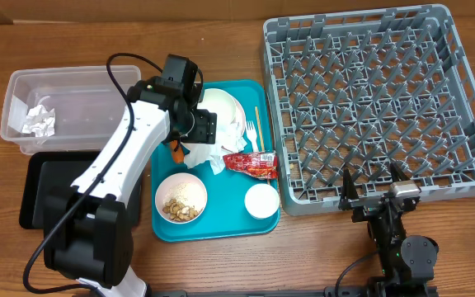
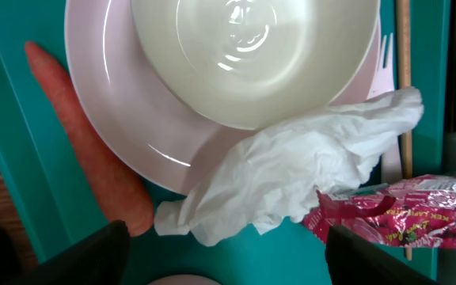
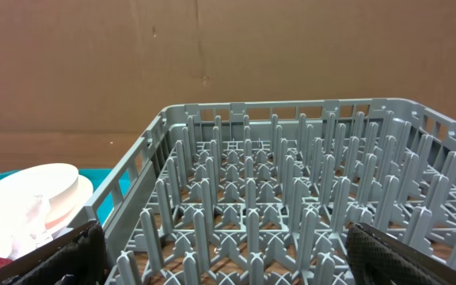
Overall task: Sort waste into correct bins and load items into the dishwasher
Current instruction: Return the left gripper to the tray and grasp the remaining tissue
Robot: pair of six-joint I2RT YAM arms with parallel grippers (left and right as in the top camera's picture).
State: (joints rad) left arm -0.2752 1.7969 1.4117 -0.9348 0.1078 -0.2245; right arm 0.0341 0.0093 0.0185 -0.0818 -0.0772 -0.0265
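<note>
My left gripper (image 1: 202,132) (image 2: 224,255) hangs open over the teal tray (image 1: 221,224), with nothing between its fingers. Just ahead of it lies a crumpled white napkin (image 2: 307,170) (image 1: 218,158). An orange carrot (image 2: 93,150) lies left of the napkin and a red wrapper (image 2: 406,210) (image 1: 251,162) right of it. Behind them a bowl (image 2: 252,55) sits on a plate (image 2: 121,131), beside a fork (image 2: 384,63) and a wooden stick (image 2: 404,79). My right gripper (image 1: 375,188) (image 3: 228,261) stands open at the near edge of the grey dish rack (image 1: 378,99) (image 3: 291,198).
A clear tub (image 1: 64,91) at the left holds a crumpled napkin (image 1: 38,121). A black tray (image 1: 39,194) lies in front of it, partly under my left arm. On the teal tray stand a bowl of beige food bits (image 1: 181,196) and a small white cup (image 1: 262,200).
</note>
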